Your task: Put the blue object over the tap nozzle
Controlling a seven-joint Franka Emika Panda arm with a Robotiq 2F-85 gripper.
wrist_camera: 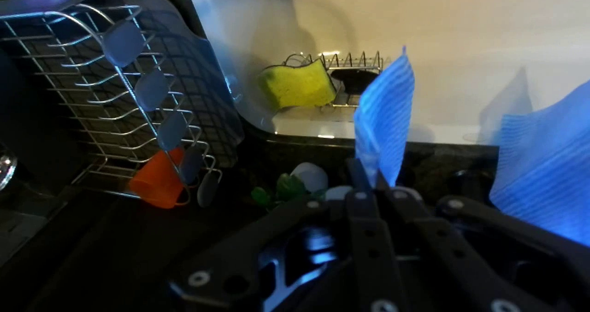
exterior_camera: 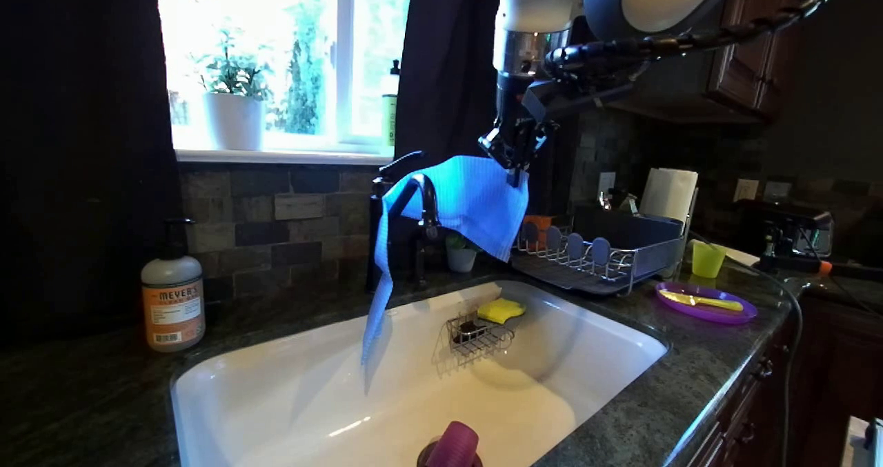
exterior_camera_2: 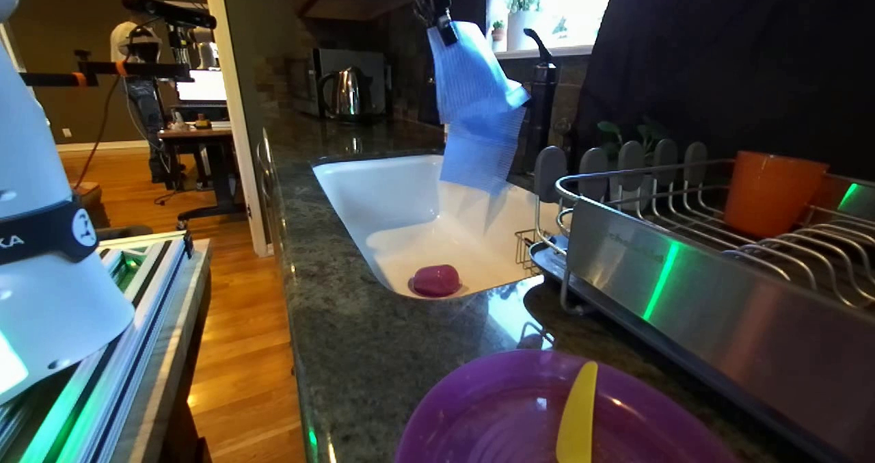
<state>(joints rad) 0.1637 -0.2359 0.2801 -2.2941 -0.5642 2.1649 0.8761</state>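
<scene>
Fine-lined light-blue cloth (exterior_camera: 469,198) partly over the white sink (exterior_camera: 262,391), near-black tap (exterior_camera_2: 544,100) beside the sink, yellow sponge (wrist_camera: 302,87) inside it, purple plate (exterior_camera_2: 492,415) near it

"MEYER'S" on pump bottle label (exterior_camera: 174,313), small print unreadable; "KA", round emblem (exterior_camera_2: 83,229) on robot arm band (exterior_camera_2: 41,234); dish rack (exterior_camera_2: 690,299) lettering illegible
</scene>
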